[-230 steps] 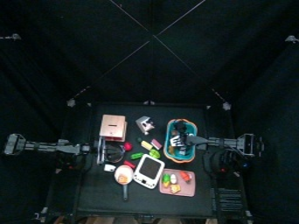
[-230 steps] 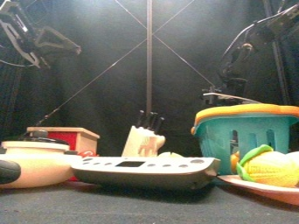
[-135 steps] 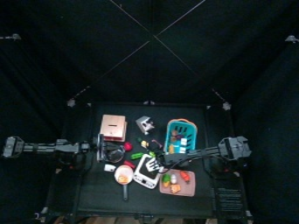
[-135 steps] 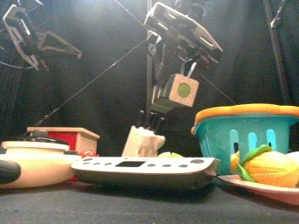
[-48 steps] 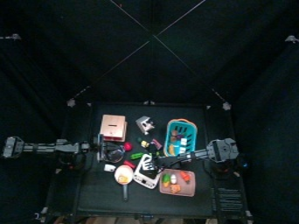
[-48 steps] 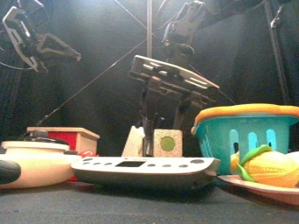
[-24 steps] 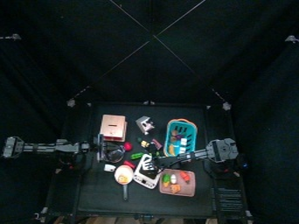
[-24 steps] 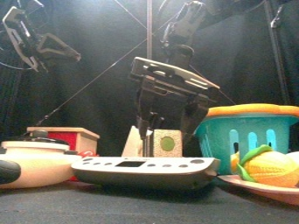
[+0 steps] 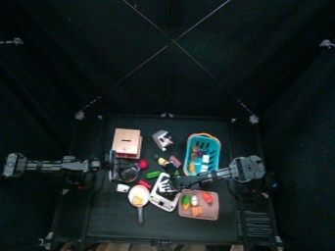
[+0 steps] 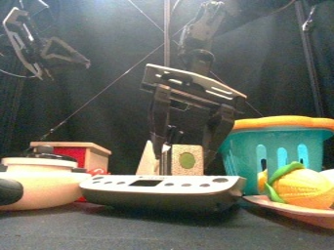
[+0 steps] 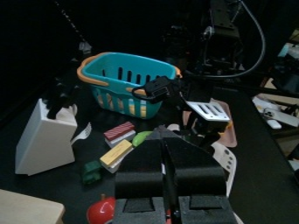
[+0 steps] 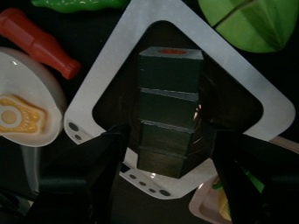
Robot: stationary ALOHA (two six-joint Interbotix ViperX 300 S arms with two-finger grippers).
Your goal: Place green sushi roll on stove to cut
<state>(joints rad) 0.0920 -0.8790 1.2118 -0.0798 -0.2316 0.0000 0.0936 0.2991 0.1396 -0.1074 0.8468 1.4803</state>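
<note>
step: release | green sushi roll (image 12: 170, 109) on stove (image 12: 100, 96), probably settled, between spread right gripper (image 12: 173, 179) jaws | next: lift clear | left gripper (image 11: 170, 179) pressed together

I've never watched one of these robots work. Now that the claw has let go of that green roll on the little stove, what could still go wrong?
The right gripper stands open with its jaws close on either side of the green sushi roll. Lifting away, a jaw might brush the roll and tip or drag it off the stove. The roll lies lengthwise, so it is unlikely to topple. The pan with the egg lies close by.
</note>
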